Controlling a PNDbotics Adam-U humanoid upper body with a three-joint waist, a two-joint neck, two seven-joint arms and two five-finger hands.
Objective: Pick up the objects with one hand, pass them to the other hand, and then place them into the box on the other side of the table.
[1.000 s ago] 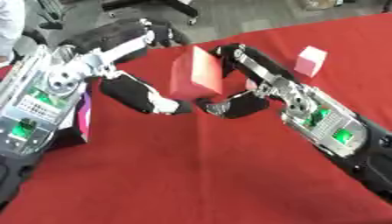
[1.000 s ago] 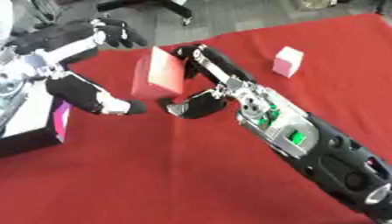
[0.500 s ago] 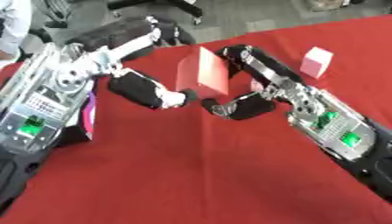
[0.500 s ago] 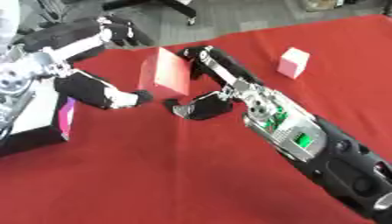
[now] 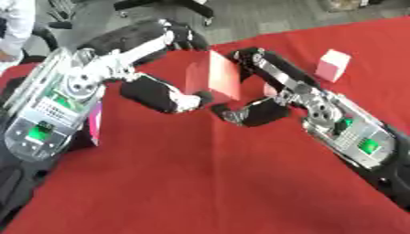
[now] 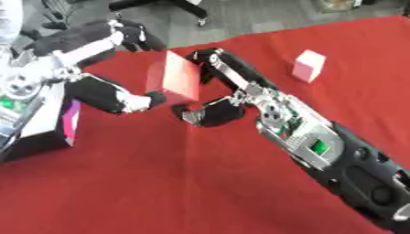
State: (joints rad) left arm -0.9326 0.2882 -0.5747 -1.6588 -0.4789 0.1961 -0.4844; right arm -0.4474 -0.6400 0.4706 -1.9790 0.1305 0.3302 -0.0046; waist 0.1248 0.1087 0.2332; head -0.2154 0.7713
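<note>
Mid-table, above the red cloth (image 5: 200, 183), a red block (image 5: 212, 81) sits between the two hands. Block stands roughly upright, slightly tilted, lifted off the cloth.

Right hand (image 6: 210, 109): fingers (image 6: 216, 61) reach up along the block's right face, thumb curled in below near the lower right corner. It has hold of the block.

Left hand (image 5: 156, 93): dark thumb just beside the block's lower left edge, its tip touching or nearly touching the bottom corner. Fingers appear partly curled toward the block; whether they actually close on it I cannot tell, since the block hides the contact.

Small pink-white cube (image 5: 333, 65) rests on the cloth further back on the right, well apart from the hands.

Box (image 6: 44, 123) at the left edge of the table: pale top, dark side, a magenta panel on its near corner. Most of it is hidden behind the left arm.

Writing: none readable. Green lit panels show on both forearms, no legible text. No brand marks on block, cube or box that can be made out.
</note>
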